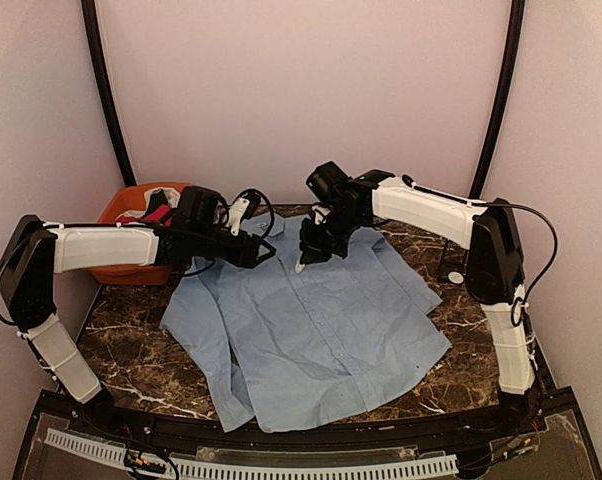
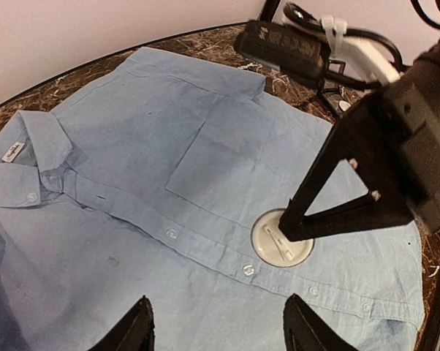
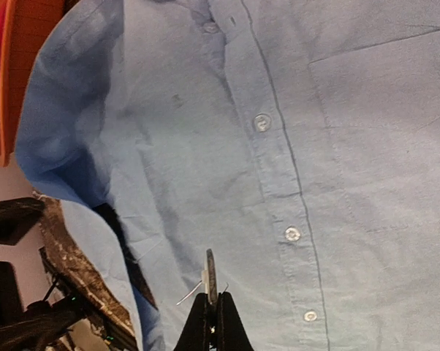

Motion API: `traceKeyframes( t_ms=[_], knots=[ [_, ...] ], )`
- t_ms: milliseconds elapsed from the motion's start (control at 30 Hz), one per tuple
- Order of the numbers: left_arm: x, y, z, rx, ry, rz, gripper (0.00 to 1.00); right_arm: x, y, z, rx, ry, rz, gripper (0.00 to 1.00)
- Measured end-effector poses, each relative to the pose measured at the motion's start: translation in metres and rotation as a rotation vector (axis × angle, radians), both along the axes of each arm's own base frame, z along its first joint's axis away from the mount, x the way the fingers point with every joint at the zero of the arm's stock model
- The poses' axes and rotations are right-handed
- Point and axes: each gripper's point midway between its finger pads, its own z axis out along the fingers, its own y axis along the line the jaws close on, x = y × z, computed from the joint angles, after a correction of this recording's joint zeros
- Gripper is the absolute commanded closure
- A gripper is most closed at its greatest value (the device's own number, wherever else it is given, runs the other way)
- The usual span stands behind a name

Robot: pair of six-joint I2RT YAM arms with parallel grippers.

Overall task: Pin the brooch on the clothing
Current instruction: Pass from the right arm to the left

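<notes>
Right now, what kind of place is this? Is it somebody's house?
Probably a robot test booth, not a house: plain pale walls close around a dark marbled tabletop, two white-and-black robot arms stand at its near edge, and a light blue button-up shirt lies spread.

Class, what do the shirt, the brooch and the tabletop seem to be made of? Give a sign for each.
Shirt: woven cloth, matte; it creases softly.
Brooch: probably plastic or metal; pale smooth disc, slight sheen.
Tabletop: marble or marble-look; dark, white veins, glossy.
</notes>
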Motion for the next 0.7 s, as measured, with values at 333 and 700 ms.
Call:
traceKeyframes(
  t_ms=[333,700],
  knots=[
    [-0.033,-0.004,-0.022,0.054,-0.196,-0.055,0.26,-0.012,-0.009,0.049,0.34,0.19,-0.097,1.0],
    [-0.04,-0.035,0.015,0.086,-0.521,-0.157,0.25,-0.033,-0.004,0.029,0.479,0.406,-0.153,1.0]
  ],
)
